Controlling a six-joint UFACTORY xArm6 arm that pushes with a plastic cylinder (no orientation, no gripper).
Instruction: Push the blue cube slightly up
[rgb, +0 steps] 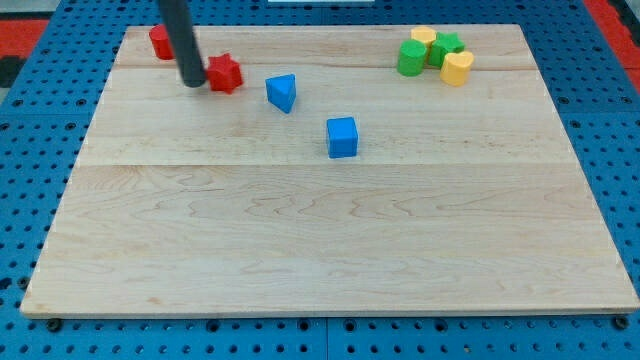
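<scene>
While a wooden board (330, 250) fills the camera view, the blue cube (342, 137) sits just above its middle, with bare wood all around it and open room toward 12 o'clock. At the cube's 10 o'clock lies a blue wedge (283, 93). Farther toward 9 o'clock, my tip (193, 82) touches a red star-shaped block (225, 73); a second red block (160, 42) is half hidden behind the rod. No jaws exist to open or close. Near the top edge at 1 o'clock cluster two green blocks (411, 58) and two yellow blocks (457, 68).
</scene>
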